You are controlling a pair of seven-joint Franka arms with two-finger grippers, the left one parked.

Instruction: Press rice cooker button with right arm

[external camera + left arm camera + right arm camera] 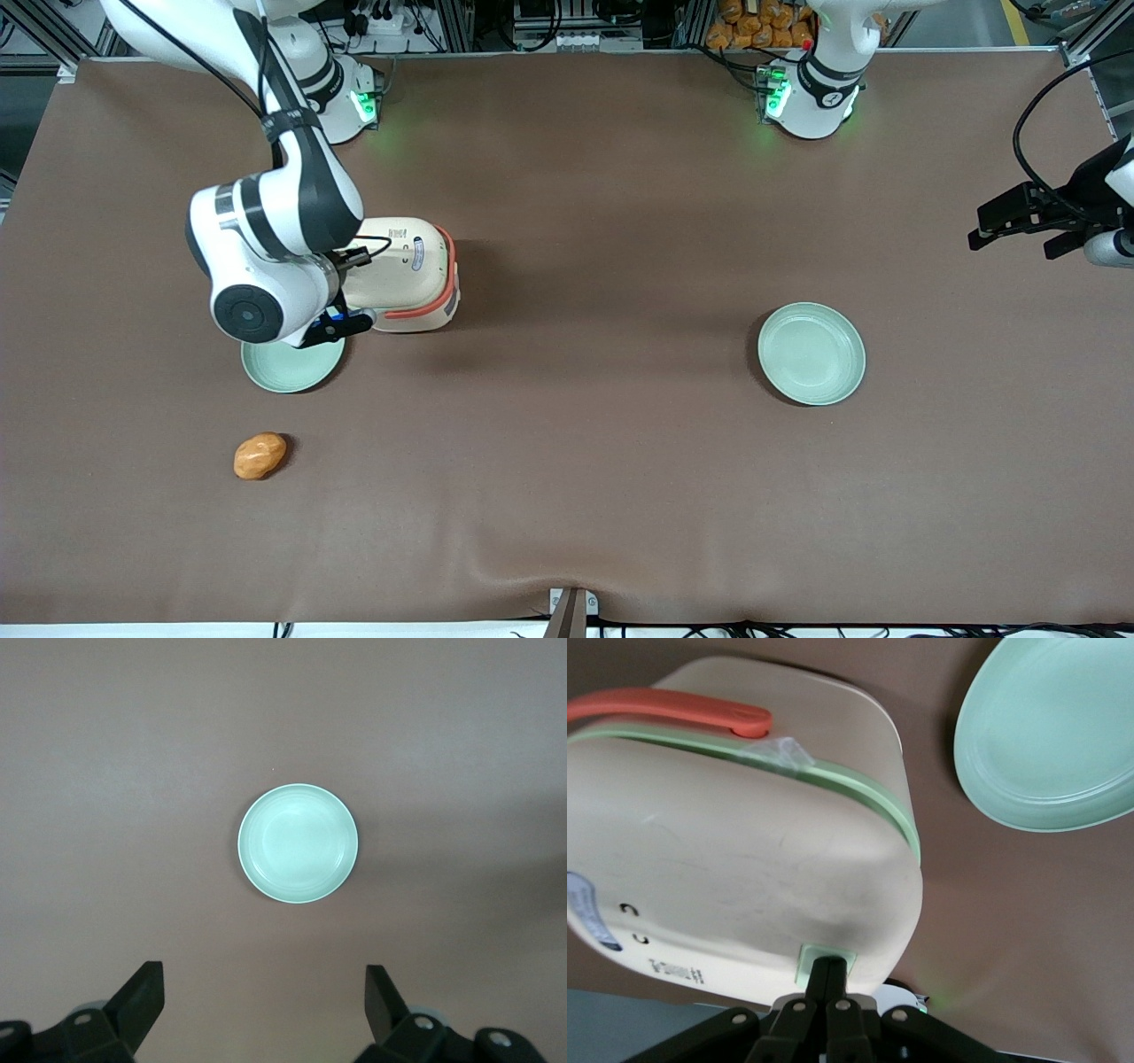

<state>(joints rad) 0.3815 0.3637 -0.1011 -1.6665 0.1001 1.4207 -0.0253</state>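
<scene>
The gripper [829, 973], fingers pressed together, touches the button [824, 955] on the rice cooker [744, 859]; pressing appears underway, release remaining.

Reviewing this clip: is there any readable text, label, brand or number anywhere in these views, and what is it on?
No text can be read with certainty.
rice cooker lid: short dark printed word near its edge, upside down in the right wrist view, illegible.
Same lid: two small "C"-like marks and a bluish oval display, contents unreadable.
Parked arm's base: small dark mark, too small to read.
plates, table: no text.
The gripper, fingers shut, touches the button.
</scene>
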